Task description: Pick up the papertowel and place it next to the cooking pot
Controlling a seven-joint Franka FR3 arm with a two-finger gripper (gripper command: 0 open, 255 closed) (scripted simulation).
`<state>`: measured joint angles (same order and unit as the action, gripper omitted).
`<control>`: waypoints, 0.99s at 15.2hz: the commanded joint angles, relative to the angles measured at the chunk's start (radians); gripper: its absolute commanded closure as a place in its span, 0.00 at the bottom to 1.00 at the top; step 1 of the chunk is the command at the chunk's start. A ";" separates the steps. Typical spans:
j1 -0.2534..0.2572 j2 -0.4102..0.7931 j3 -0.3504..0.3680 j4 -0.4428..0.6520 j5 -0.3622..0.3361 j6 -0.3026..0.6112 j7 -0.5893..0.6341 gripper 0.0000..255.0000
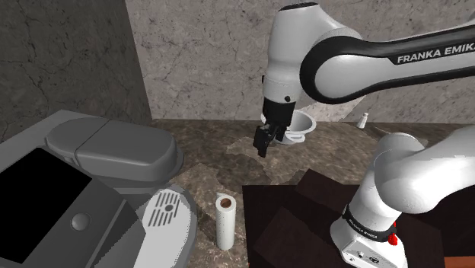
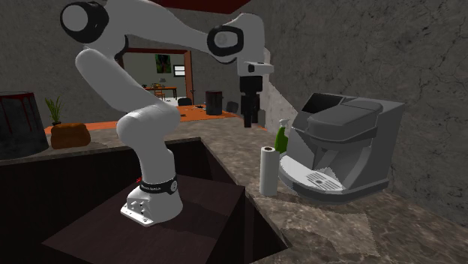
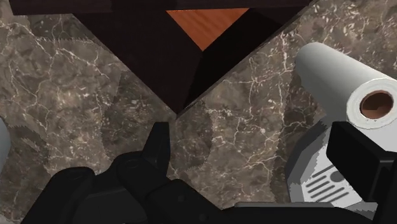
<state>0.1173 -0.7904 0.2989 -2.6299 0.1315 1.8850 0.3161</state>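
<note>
all-black two-finger gripper (image 3: 252,137) open wide above the counter, paper roll standing apart from it

black fingers (image 3: 158,143) sit closest to the wrist camera. they stand well apart, with nothing between them but the dark brown, white-veined stone counter (image 3: 70,95). the white paper towel roll with a brown cardboard core (image 3: 343,79) shows beyond the outer side of one finger, not touched by it. just beside the roll is the slotted round drip tray (image 3: 324,181) of the big grey coffee machine (image 1: 99,160).

in the shoulder view the roll stands upright at the lower middle of the frame. it lies between the machine's drip tray and the edge of the dark brown box stand (image 1: 304,221). the gripper hangs in the upper middle of that frame from the white franka arm (image 1: 304,46), above the counter and well apart from the roll. just behind the gripper in that frame, a white round cooking pot with a short handle (image 1: 303,123) rests on the counter near the grey stone wall (image 1: 213,53). a small white bottle (image 1: 365,118) stands further right along the wall.

in the second exterior view the roll is at the middle of the frame. a green bottle (image 2: 280,139) stands just behind it, beside the machine.
</note>
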 commanded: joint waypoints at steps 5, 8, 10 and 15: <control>0.026 0.136 0.149 -0.019 0.059 0.179 0.144 0.00; 0.022 0.226 0.230 -0.008 0.067 0.271 0.222 0.00; 0.011 0.294 0.287 0.006 0.060 0.331 0.280 0.00; -0.034 0.444 0.403 0.042 0.002 0.452 0.407 0.00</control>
<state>0.0918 -0.3700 0.6863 -2.5892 0.1446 2.3134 0.7062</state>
